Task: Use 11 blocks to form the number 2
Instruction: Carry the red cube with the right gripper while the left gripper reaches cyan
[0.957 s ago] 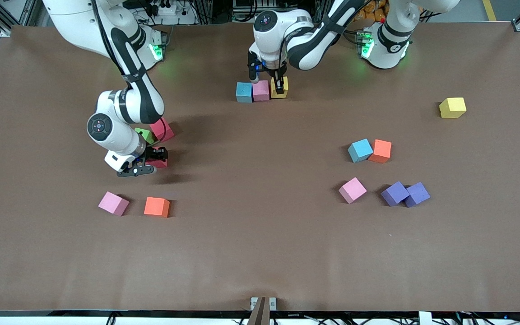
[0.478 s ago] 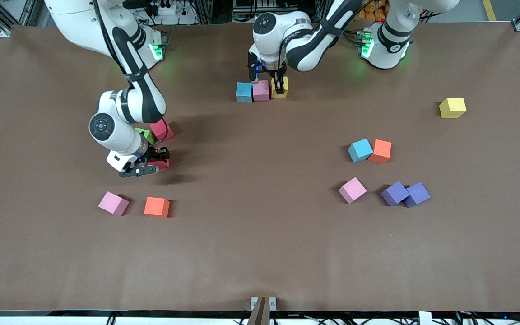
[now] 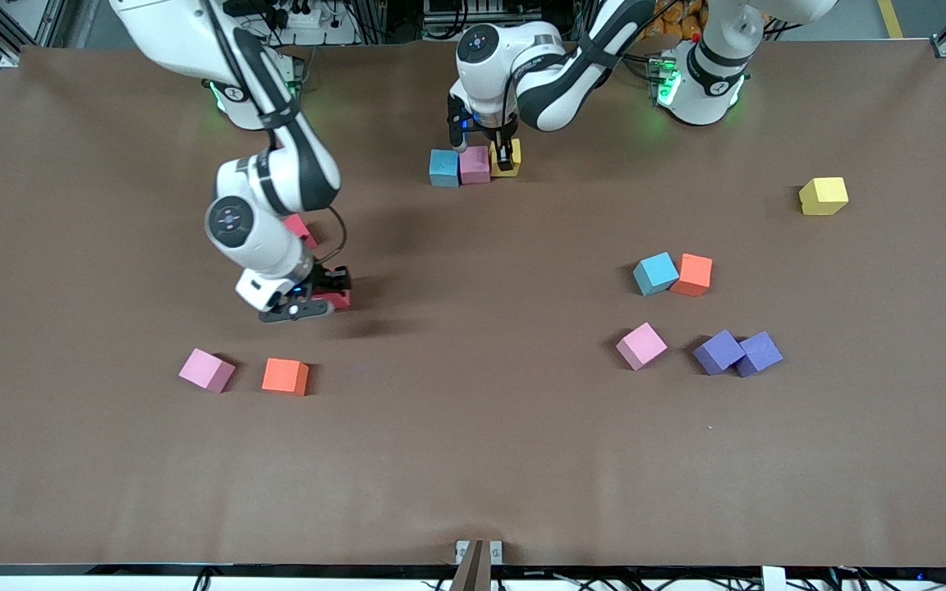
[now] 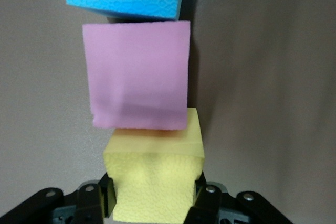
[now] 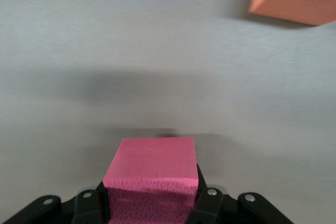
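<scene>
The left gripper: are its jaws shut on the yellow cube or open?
Shut on it. In the left wrist view the jaws of the left gripper press both sides of the yellow cube, which touches the pink cube.

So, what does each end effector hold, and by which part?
Left: yellow cube, by opposite sides. Right: red cube, likewise.

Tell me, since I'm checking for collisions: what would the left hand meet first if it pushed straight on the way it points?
Probably the table right under it: the left hand points down, shut on the yellow block beside the pink block.
</scene>
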